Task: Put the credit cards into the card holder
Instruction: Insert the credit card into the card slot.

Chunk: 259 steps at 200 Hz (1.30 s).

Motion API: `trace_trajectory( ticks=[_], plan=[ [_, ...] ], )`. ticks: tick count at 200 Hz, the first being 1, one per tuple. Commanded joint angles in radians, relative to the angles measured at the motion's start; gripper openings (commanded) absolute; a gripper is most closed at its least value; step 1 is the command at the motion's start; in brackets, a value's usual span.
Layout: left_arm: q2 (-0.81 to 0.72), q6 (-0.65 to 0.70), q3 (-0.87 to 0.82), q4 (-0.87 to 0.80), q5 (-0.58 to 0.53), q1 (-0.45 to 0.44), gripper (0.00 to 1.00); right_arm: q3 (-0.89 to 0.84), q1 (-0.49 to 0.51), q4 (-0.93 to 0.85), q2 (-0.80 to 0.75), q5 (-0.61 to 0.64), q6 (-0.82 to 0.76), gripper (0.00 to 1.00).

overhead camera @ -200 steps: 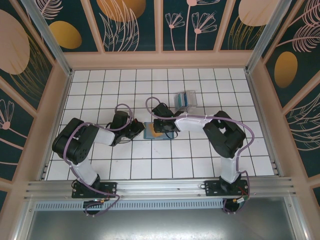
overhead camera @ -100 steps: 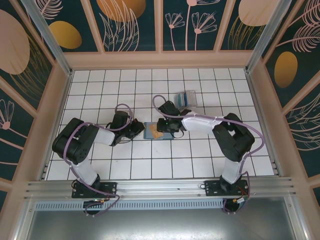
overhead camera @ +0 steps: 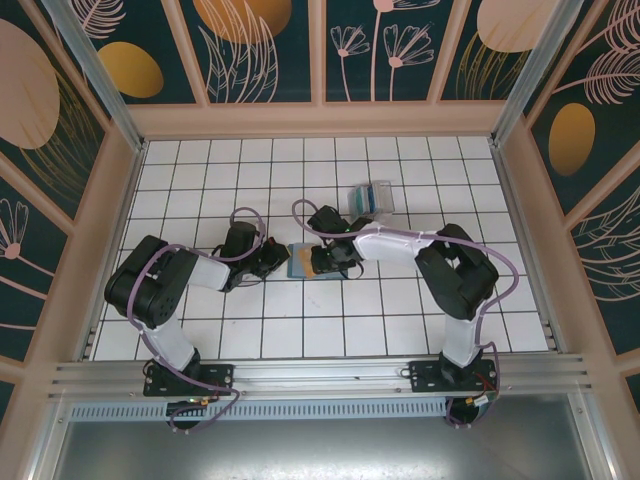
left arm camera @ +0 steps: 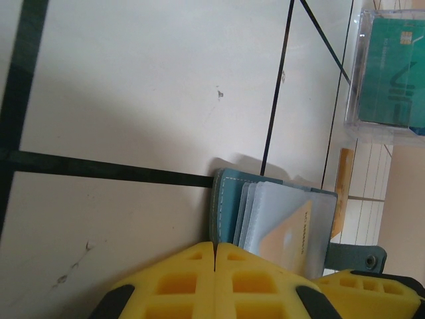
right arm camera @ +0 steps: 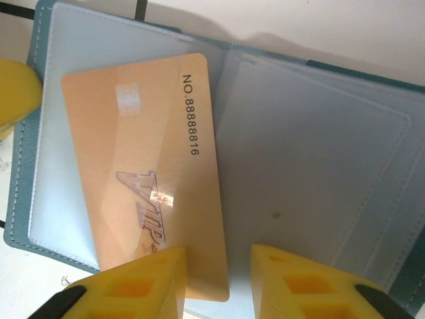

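Observation:
The card holder (overhead camera: 297,268) lies open on the table, its pale inner pockets (right arm camera: 319,173) facing up. A tan-orange credit card (right arm camera: 143,166) lies on its left half, upper part under the clear sleeve, lower end sticking out past the holder's edge. My right gripper (right arm camera: 219,286) hangs open over that lower end, the card's corner between its fingers. My left gripper (left arm camera: 214,247) is shut at the holder's left edge (left arm camera: 229,212), one of its yellow fingers (right arm camera: 13,93) overlapping the cover. More credit cards (left arm camera: 392,66), teal and blue, sit in a clear box.
The clear plastic box (overhead camera: 372,197) stands just behind and to the right of the holder, close to the right arm's forearm. White tiled table stretches around, with raised wooden walls on three sides.
My right gripper pulled back off the holder toward the box half a second ago and has come back down over the card's lower end. The left arm has not moved.

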Motion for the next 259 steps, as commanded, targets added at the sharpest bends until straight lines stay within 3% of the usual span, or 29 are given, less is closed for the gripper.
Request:
trace_trajectory(
  ticks=[1,40,72,83,146,259],
  plan=[
    [0.042,0.016,0.01,-0.051,0.006,-0.008,0.0,0.016,-0.017,-0.046,0.024,-0.026,0.017,0.31],
    [0.047,0.016,0.002,-0.043,0.01,-0.009,0.0,-0.015,-0.051,0.014,0.027,-0.207,0.058,0.31],
    [0.055,0.01,-0.004,-0.026,0.012,-0.008,0.0,-0.039,-0.08,0.07,0.016,-0.292,0.091,0.25],
    [0.06,0.01,-0.003,-0.023,0.018,-0.008,0.0,-0.049,-0.089,0.085,0.006,-0.298,0.101,0.26],
    [0.062,0.012,-0.006,-0.019,0.018,-0.009,0.0,-0.102,-0.122,0.137,-0.054,-0.314,0.126,0.02],
    [0.071,0.009,-0.011,-0.021,0.026,-0.008,0.0,-0.29,-0.139,0.362,-0.151,-0.315,0.282,0.0]
  ],
)
